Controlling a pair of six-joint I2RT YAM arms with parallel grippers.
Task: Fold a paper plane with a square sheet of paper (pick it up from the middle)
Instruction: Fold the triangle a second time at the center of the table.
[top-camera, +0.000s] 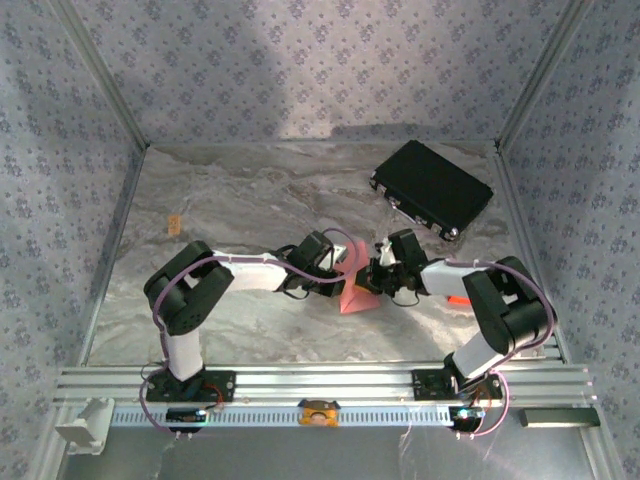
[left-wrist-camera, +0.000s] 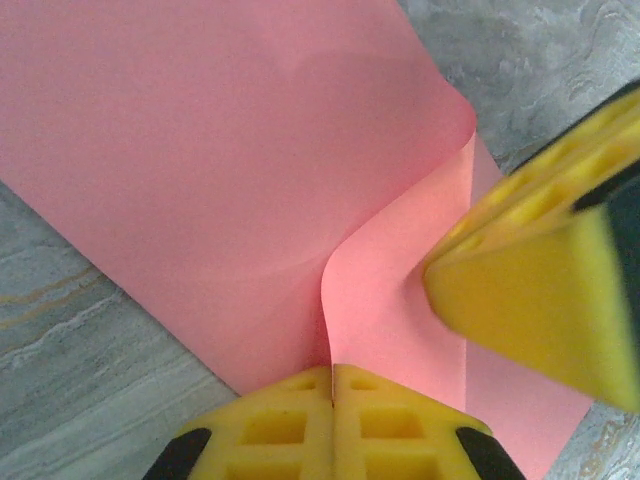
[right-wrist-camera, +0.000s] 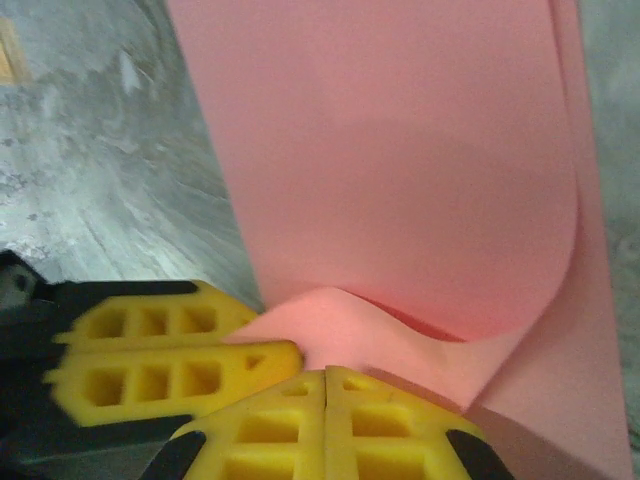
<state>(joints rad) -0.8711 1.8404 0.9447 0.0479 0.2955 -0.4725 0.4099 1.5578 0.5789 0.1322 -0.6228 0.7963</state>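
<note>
Marbled grey stone pattern covers the bench, which is closed in by an aluminium frame and walls papered in a pale blue floral print. A black rectangular case lies at the far right, and a tiny orange tag sits near the left edge. At the middle is the salmon-pink square sheet of paper, bowed and partly doubled over. The left jaws and the right jaws are each pressed together, the left pinching it and the right pressing on top of it.
</note>
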